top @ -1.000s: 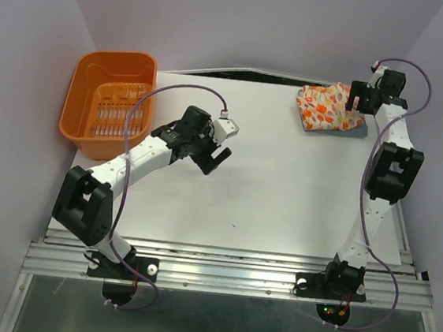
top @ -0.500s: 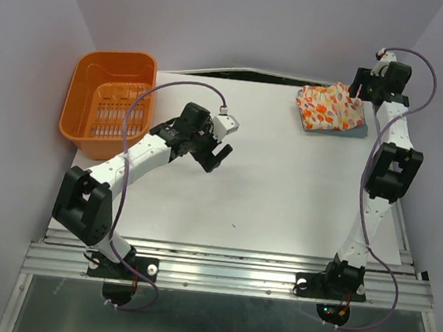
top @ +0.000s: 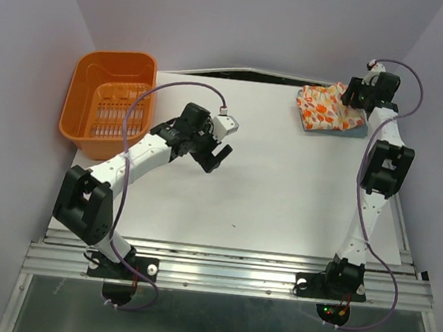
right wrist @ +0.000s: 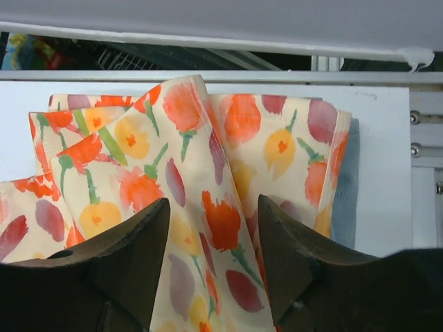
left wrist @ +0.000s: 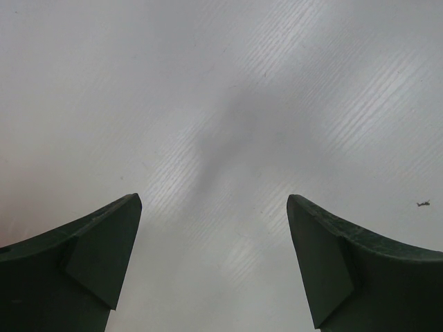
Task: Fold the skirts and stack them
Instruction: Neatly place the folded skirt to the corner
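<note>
Floral skirt [top: 327, 107] folded, stacked on blue-grey garment [top: 358, 130], far right corner: task judged nearly done. Left end effector [left wrist: 213, 202] wide, right end effector [right wrist: 212, 205] parted, closing on the floral skirt.

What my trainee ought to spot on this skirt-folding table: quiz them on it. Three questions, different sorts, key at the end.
1. True or false: the left gripper holds a skirt.
2. The floral skirt lies: A in the orange basket; B on a blue-grey skirt; C over an arm.
3. Fill in: the right gripper is closing on the skirt at the table's far ____ corner.
Key: 1 false; 2 B; 3 right.
</note>
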You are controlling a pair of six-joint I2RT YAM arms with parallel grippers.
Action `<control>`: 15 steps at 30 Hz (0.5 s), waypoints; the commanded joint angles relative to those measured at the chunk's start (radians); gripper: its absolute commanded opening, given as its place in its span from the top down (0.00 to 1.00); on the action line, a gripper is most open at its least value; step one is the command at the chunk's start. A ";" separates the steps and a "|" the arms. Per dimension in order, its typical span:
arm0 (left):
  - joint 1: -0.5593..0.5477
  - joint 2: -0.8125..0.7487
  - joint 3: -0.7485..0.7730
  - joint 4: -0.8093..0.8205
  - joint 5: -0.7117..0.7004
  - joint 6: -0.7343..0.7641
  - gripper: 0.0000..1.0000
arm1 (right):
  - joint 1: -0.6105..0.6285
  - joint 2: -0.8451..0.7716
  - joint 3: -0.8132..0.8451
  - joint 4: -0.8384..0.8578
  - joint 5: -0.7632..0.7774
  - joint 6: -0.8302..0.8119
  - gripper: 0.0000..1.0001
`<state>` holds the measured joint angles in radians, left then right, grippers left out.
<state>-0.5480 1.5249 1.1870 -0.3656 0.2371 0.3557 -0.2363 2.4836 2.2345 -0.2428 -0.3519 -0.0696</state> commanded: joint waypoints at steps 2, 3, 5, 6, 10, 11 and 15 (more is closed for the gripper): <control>0.005 0.011 0.051 -0.009 0.019 -0.011 0.02 | -0.008 0.026 0.085 0.089 -0.003 0.002 0.49; 0.005 0.012 0.054 -0.009 0.018 -0.011 0.01 | -0.008 0.029 0.088 0.089 0.002 -0.001 0.54; 0.006 0.015 0.059 -0.012 0.015 -0.008 0.02 | -0.008 0.031 0.086 0.091 0.017 -0.001 0.71; 0.006 0.017 0.060 -0.012 0.014 -0.006 0.01 | -0.008 0.031 0.086 0.092 0.021 -0.001 0.81; 0.008 0.027 0.065 -0.015 0.013 -0.004 0.02 | -0.008 0.026 0.085 0.099 0.025 -0.006 0.95; 0.008 0.029 0.066 -0.016 0.014 -0.004 0.02 | -0.008 0.024 0.085 0.097 0.025 -0.007 0.97; 0.008 0.037 0.074 -0.018 0.021 -0.008 0.02 | -0.008 0.015 0.076 0.096 0.001 0.001 0.59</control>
<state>-0.5476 1.5642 1.2072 -0.3721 0.2367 0.3561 -0.2363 2.5031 2.2639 -0.2066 -0.3401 -0.0750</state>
